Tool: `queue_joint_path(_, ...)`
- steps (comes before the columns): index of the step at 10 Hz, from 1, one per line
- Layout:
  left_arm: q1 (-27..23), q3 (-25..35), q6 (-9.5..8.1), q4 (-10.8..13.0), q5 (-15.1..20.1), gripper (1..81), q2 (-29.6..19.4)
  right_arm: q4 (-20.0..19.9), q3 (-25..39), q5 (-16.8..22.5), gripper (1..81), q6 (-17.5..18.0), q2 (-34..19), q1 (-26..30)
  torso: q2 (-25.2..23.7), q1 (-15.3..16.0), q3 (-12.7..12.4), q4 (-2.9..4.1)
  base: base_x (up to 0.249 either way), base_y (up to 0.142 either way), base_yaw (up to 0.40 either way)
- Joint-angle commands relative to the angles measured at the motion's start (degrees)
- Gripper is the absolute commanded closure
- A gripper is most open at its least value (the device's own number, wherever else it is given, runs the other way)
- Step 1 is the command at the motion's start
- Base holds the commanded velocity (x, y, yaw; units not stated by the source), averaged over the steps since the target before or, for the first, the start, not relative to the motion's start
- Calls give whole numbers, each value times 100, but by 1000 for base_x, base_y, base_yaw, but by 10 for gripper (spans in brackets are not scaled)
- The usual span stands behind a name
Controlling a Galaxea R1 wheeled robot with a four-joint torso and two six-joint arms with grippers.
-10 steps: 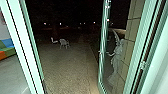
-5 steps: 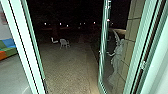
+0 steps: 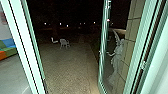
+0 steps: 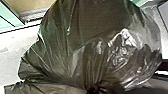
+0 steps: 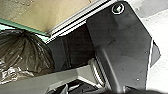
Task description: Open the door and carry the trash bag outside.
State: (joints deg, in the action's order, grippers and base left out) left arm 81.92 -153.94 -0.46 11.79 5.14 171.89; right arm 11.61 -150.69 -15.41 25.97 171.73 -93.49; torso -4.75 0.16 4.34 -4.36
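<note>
One trash bag (image 4: 95, 45) — one open door (image 3: 102, 56)

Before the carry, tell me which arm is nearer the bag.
Left. The left arm is close by the bag, large in its view; the right arm seems farther off, to one side.

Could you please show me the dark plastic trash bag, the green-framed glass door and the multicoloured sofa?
Dark plastic trash bag (image 4: 87, 27): left wrist view, bulging body.
Green-framed glass door (image 3: 102, 51): head view, upright frame edge.
Multicoloured sofa (image 3: 10, 50): head view, green section.
</note>
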Motion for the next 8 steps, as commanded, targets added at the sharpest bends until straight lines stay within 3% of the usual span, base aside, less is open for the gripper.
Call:
queue_joint_path(1,-382,4,-6,-27,285,811,-22,52,14,214,10,-21,22,229,0,0,0,0,0,0,0)
queue_joint_path(8,-374,4,2,-36,259,811,-31,52,14,205,10,-13,31,203,-5,-13,-2,0,83,0,0)
